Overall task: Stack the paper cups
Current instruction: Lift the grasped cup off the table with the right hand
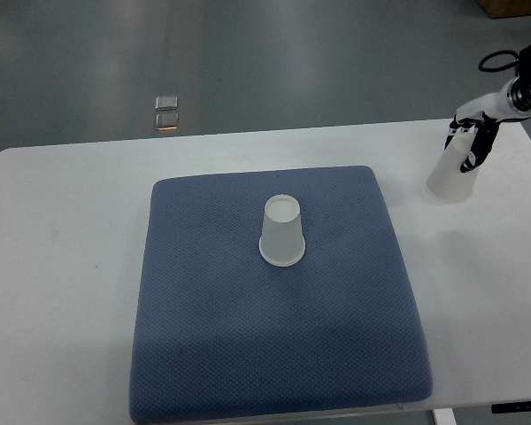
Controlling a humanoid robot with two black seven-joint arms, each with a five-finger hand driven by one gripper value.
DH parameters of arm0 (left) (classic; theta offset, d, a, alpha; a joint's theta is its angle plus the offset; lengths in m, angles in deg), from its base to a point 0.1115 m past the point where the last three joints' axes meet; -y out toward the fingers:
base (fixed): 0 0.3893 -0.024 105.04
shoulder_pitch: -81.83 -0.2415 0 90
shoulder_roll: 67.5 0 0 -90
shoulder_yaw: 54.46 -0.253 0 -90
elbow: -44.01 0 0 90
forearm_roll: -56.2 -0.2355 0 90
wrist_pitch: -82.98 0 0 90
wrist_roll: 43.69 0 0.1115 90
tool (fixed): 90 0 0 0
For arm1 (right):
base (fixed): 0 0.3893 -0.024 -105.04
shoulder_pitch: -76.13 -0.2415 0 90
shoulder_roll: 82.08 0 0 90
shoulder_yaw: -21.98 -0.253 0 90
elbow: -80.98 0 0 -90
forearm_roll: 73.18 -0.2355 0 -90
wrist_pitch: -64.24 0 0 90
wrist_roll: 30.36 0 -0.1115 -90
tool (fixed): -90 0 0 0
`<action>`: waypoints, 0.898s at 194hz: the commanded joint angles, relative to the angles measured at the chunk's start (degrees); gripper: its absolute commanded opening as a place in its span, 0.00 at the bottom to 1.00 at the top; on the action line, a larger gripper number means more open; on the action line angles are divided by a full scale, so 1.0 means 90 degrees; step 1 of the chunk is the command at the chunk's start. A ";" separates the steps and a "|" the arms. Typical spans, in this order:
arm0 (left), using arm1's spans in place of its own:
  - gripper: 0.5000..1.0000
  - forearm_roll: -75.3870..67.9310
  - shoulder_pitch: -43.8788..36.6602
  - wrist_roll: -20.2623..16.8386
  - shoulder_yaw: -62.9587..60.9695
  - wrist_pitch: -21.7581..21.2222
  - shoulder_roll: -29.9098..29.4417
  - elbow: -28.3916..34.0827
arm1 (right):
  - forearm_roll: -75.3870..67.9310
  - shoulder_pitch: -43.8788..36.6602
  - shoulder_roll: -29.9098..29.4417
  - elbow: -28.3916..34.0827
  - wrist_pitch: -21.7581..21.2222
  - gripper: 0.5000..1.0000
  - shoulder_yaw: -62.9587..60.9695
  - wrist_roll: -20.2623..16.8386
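One translucent white paper cup (281, 231) stands upside down near the middle of the blue mat (203, 336). A second cup (450, 175), also mouth down and tilted, is at the right side of the white table, off the mat. My right hand (474, 138) comes in from the upper right edge and its black and white fingers are wrapped around this cup's upper part. Whether the cup's rim still touches the table I cannot tell. The left arm does not show.
The white table (62, 266) carries the blue mat in its middle. Beyond its far edge lies grey floor with two small shiny squares (167, 112). A black cable (500, 60) loops near the right arm at the top right.
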 commanded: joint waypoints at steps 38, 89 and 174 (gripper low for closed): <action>1.00 -0.0010 0.0006 0.0000 -0.0010 0.0000 0.0000 -0.0040 | 0.0571 -0.2355 0.0935 0.1028 -0.0959 0.23 -0.0025 -0.0015; 1.00 -0.0010 0.0006 0.0000 -0.0020 0.0000 0.0000 -0.0060 | 0.0600 -0.2903 0.1140 0.1487 -0.0959 0.23 -0.0035 -0.0064; 1.00 0.0000 0.0006 0.0000 -0.0010 0.0000 0.0000 -0.0050 | -0.0142 -0.2971 -0.0364 0.1751 -0.0959 0.24 -0.0562 -0.0122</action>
